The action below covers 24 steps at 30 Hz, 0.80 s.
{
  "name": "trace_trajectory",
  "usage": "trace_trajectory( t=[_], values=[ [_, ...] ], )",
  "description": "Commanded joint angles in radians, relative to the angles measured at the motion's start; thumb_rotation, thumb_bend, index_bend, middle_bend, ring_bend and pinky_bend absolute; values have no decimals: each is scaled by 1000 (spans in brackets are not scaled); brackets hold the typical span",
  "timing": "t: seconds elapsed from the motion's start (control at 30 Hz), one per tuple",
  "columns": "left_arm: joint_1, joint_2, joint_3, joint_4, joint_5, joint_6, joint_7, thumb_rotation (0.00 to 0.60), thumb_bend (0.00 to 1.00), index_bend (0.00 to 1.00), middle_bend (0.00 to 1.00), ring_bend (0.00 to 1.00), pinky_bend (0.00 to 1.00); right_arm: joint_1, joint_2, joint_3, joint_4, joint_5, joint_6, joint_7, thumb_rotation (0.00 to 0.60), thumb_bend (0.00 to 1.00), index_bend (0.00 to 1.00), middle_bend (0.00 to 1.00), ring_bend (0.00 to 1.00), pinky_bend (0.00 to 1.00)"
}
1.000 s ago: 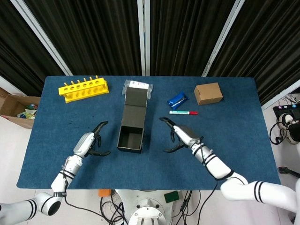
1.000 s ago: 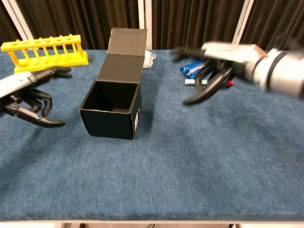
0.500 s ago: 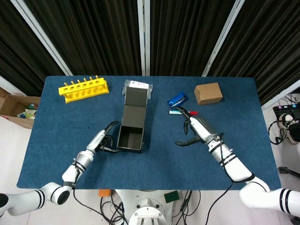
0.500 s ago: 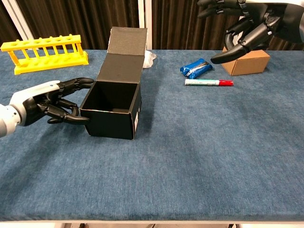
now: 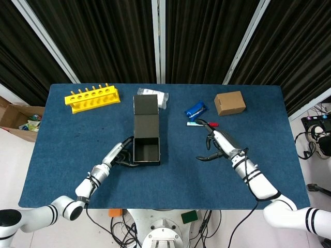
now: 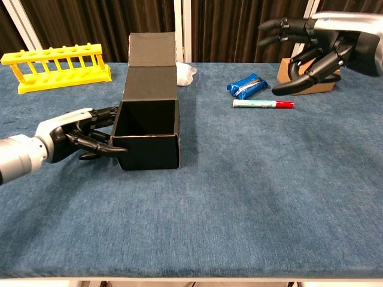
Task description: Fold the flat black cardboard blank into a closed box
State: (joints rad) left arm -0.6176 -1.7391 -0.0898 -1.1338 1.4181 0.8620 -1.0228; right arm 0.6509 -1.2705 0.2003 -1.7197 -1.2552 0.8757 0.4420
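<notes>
A black cardboard box (image 5: 146,149) (image 6: 148,133) stands near the middle of a blue cloth-covered surface (image 5: 77,170) (image 6: 239,203). Its top is open, showing a dark hollow inside, and its lid flap (image 5: 145,106) (image 6: 152,49) stands up from the far edge.

The left hand (image 5: 121,155) (image 6: 81,133) is at the box's left side. Its dark fingers (image 6: 103,148) touch the left wall and the front left corner, pressing against the card. It grips the box by the left wall, with the fingers wrapped around the corner.

The right hand (image 5: 217,144) (image 6: 311,45) hangs in the air well to the right of the box, above the surface. Its fingers are apart and loosely curved, and it holds nothing.

Beyond the box, at the far left of the surface, sits a yellow test tube rack (image 5: 92,97) (image 6: 55,67). Just behind the lid flap lies a clear plastic bag (image 5: 161,97) (image 6: 185,74), partly hidden by the box. To the right of the box lie a blue packet (image 5: 196,109) (image 6: 248,85) and, just in front of it, a marker with a red cap (image 6: 263,103), whose red end (image 5: 213,124) shows beside the right hand in the head view. Further right stands a small brown cardboard box (image 5: 229,103) (image 6: 286,75), partly hidden behind the right hand in the chest view.

Dark pleated curtains (image 5: 103,36) (image 6: 239,24) hang behind the surface.
</notes>
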Motion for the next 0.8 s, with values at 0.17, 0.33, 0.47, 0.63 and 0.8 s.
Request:
trace_trajectory(
  t=[0.17,0.33,0.47,0.63,0.8],
  values=[
    [25,-65,-43,39,-64,37,49,600,0,358,357,704,944,-7,-44,-3,54,19,-13,32,600,0,0,130,636,1000],
    [46,-70,-62,30,-62,93,61,600,16,570,538,741,952,-5,-68,16,77,75,-10,11,600,8,0,156,645,1000],
    [67,-3,-42,-52,-1,158,63,600,22,591,590,746,952,38,-95,47,106,215,-79,-43,600,16,0,170,648,1000],
    [86,95,-15,-195,60,211,71,600,21,591,579,746,952,139,-181,109,178,430,-129,-140,600,28,0,209,658,1000],
    [77,144,8,-286,103,215,77,600,19,590,572,745,952,245,-288,152,244,572,-109,-251,600,38,0,223,662,1000]
  ],
)
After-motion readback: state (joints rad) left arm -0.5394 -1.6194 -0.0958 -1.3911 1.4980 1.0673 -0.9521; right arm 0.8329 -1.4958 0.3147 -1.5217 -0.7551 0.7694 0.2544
